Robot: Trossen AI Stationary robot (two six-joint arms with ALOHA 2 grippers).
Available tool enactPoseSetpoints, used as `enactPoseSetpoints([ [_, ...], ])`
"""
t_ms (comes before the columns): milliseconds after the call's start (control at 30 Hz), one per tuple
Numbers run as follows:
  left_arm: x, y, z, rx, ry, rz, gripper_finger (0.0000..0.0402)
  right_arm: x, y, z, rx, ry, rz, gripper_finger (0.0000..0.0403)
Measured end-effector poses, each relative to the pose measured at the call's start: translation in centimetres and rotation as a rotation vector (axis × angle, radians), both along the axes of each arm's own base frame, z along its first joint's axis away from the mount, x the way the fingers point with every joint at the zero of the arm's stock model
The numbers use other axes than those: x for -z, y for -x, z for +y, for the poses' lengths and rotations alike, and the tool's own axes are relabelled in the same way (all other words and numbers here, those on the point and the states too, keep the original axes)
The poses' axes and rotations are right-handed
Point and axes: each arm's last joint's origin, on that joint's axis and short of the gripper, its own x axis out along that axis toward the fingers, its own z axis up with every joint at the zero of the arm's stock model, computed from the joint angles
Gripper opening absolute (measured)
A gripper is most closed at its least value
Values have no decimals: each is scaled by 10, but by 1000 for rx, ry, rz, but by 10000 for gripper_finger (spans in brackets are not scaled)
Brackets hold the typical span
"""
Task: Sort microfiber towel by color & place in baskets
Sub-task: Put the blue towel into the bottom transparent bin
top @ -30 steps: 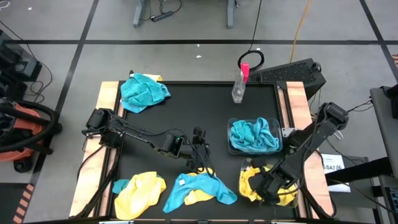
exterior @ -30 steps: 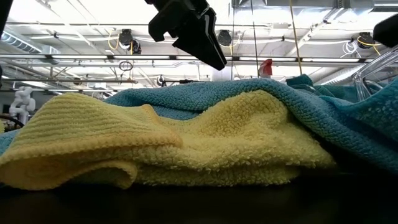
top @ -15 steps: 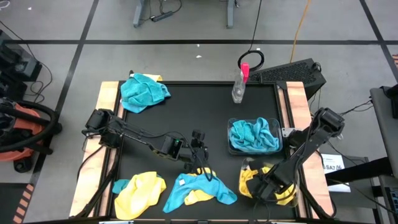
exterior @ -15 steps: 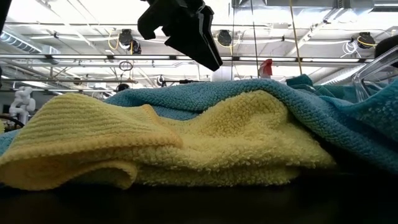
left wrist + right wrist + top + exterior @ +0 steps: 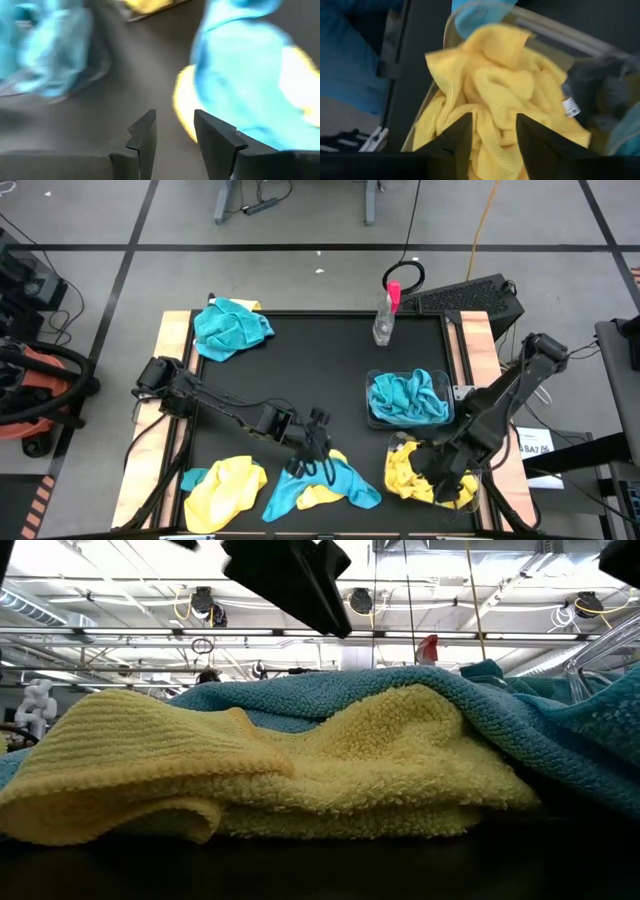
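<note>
Right end effector, fingers parted, hangs over crumpled yellow towel filling its clear basket.

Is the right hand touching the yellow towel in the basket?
Cannot tell. In the right wrist view the open hand frames the yellow towel in the basket; neither contact nor gap shows plainly.

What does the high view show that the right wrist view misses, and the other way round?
Only the high view shows the spray bottle, the blue towel at the far left corner and the left pincer over the blue-and-yellow pile. Only the right wrist view shows the white tag on the yellow towel. Both show that towel in its basket, with the right pincer open above it.
</note>
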Motion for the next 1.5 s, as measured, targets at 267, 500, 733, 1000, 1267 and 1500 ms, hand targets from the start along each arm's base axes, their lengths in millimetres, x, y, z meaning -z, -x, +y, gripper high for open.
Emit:
enactPoseSetpoints([
  [267,13,10,-8,45,216,141,139,-22,9,-14,50,-14,-137,225],
  [500,28,18,-17,10,262,167,139,-26,10,-19,55,48,-218,258],
  [733,34,20,-29,9,295,152,160,-26,8,-21,50,78,-237,257],
  [1000,50,13,-32,-20,303,171,244,-27,7,-21,55,75,-240,254],
  [1267,73,6,-35,-26,290,195,241,-27,6,-21,56,68,-247,254],
  [1500,75,3,-34,-23,245,163,103,-27,6,-21,63,89,-267,254],
])
